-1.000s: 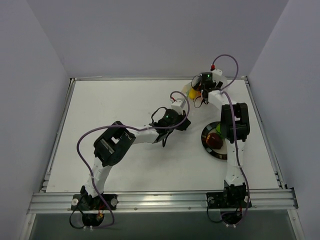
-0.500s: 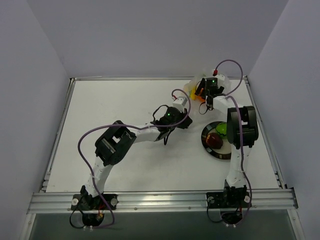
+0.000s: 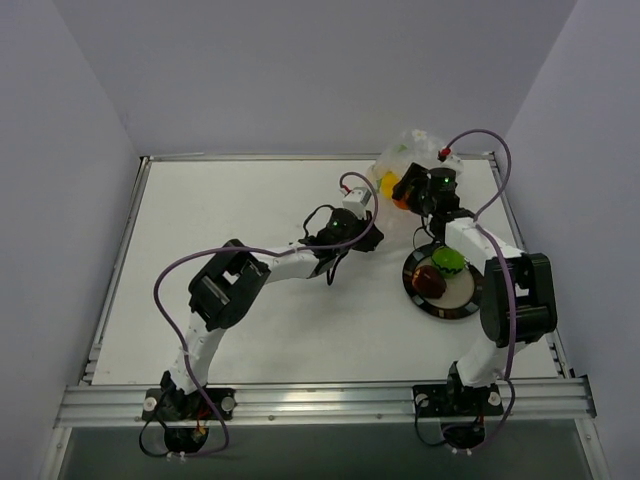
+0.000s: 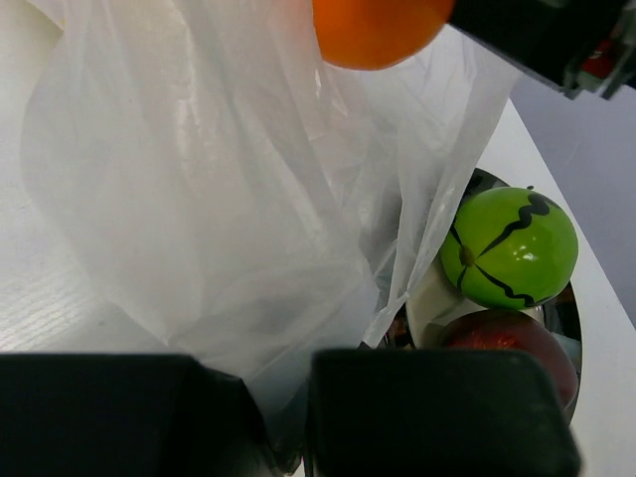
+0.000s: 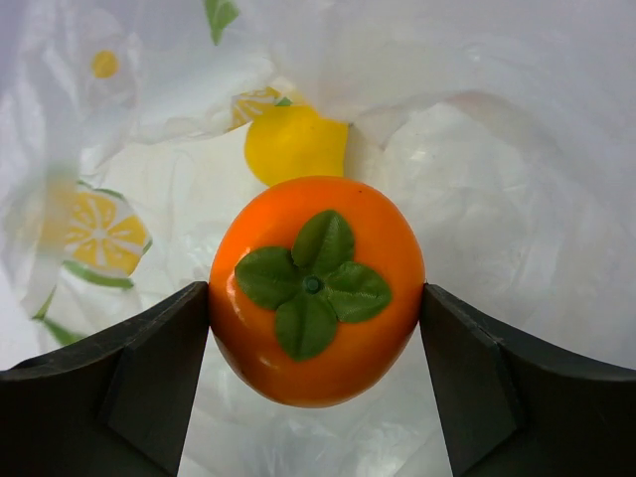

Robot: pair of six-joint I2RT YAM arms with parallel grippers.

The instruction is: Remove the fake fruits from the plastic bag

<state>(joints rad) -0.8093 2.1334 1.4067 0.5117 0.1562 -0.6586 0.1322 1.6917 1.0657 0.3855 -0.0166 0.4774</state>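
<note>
The clear plastic bag point(image 3: 412, 150) with printed leaves and lemon slices hangs lifted at the back right of the table. My left gripper point(image 3: 360, 199) is shut on the bag's lower fold point(image 4: 229, 199), its jaws pinching the film point(image 4: 278, 417). My right gripper point(image 5: 316, 298) is shut on the orange fruit point(image 5: 316, 288) with a green leafy top, held at the bag's mouth point(image 3: 402, 196). The yellow fruit point(image 5: 295, 144) lies deeper inside the bag point(image 3: 388, 182). The bright green fruit point(image 3: 447, 261) and the dark red fruit point(image 3: 429, 282) rest on the plate.
The round black-rimmed plate point(image 3: 462, 309) sits right of centre, just below the bag and close to the right arm. In the left wrist view its pale inside point(image 4: 429, 298) shows behind the bag's edge. Raised rails border the table point(image 3: 250, 330).
The right gripper's jaws came in onto the orange fruit and lifted it. The bag has risen and spread, and the left gripper has shifted slightly toward the back.
</note>
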